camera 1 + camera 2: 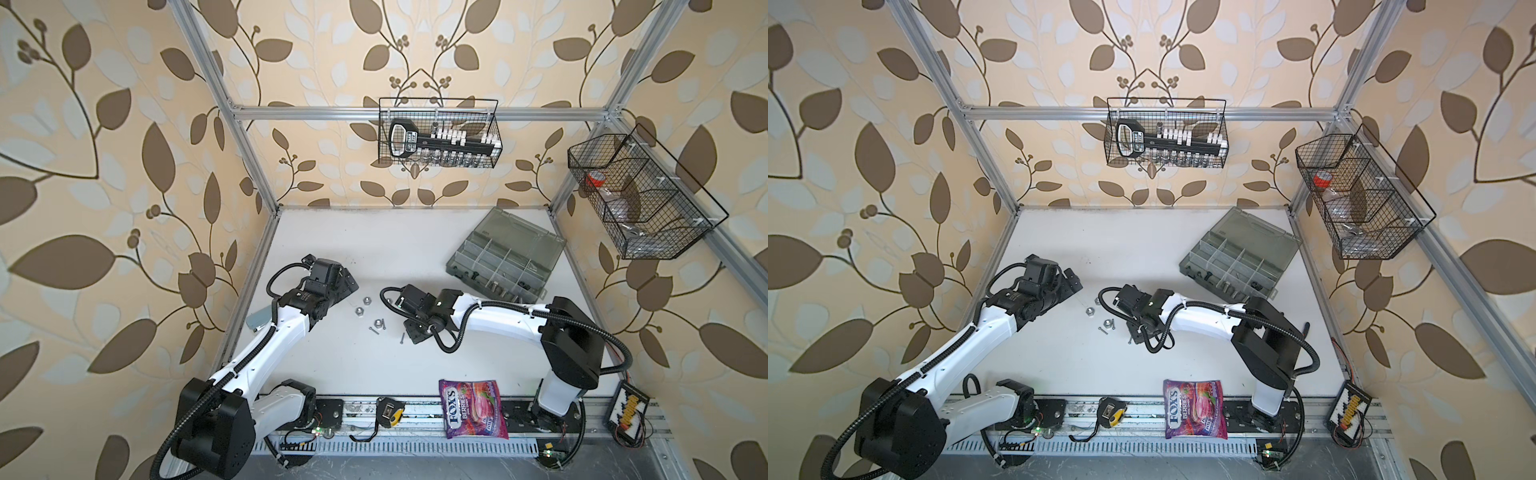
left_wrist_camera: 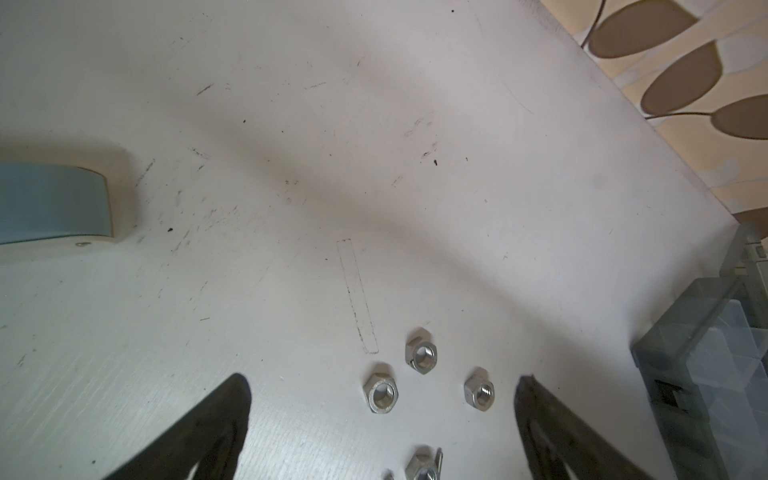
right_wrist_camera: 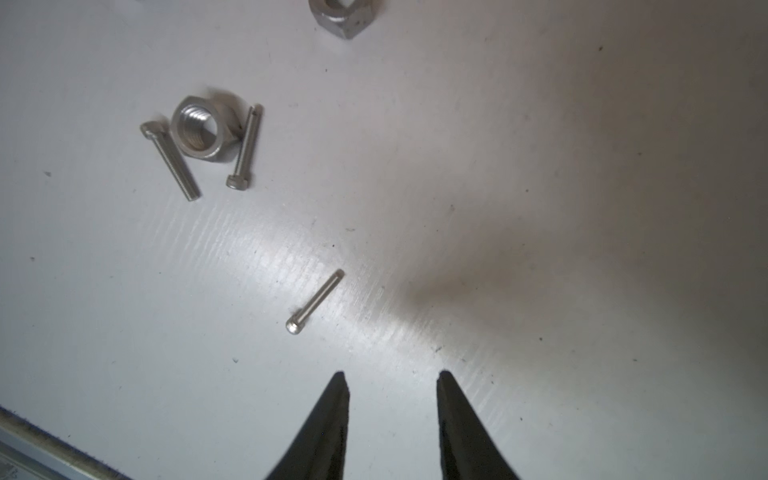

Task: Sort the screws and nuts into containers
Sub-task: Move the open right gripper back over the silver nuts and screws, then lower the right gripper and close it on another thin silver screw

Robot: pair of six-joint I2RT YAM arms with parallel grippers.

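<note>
Three silver nuts (image 1: 367, 300) (image 2: 380, 393) lie loose on the white table, left of centre. A further nut (image 3: 200, 129) sits between two thin screws (image 3: 246, 147). A third thin screw (image 3: 314, 302) (image 1: 402, 338) lies alone, just ahead of my right gripper (image 3: 392, 374) (image 1: 414, 332), which is open and holds nothing. My left gripper (image 2: 381, 377) (image 1: 348, 286) stands wide open well above the table, the nuts below and ahead of its fingers, untouched. The containers are compartments of a grey organizer box (image 1: 505, 266) (image 2: 706, 374) at the back right, lid open, with some hardware inside.
A purple candy bag (image 1: 473, 409) and a tape measure (image 1: 388, 412) lie at the front edge. A blue-grey object (image 1: 257, 319) sits by the left arm. Black wire baskets hang on the back wall (image 1: 438, 133) and right wall (image 1: 640, 195).
</note>
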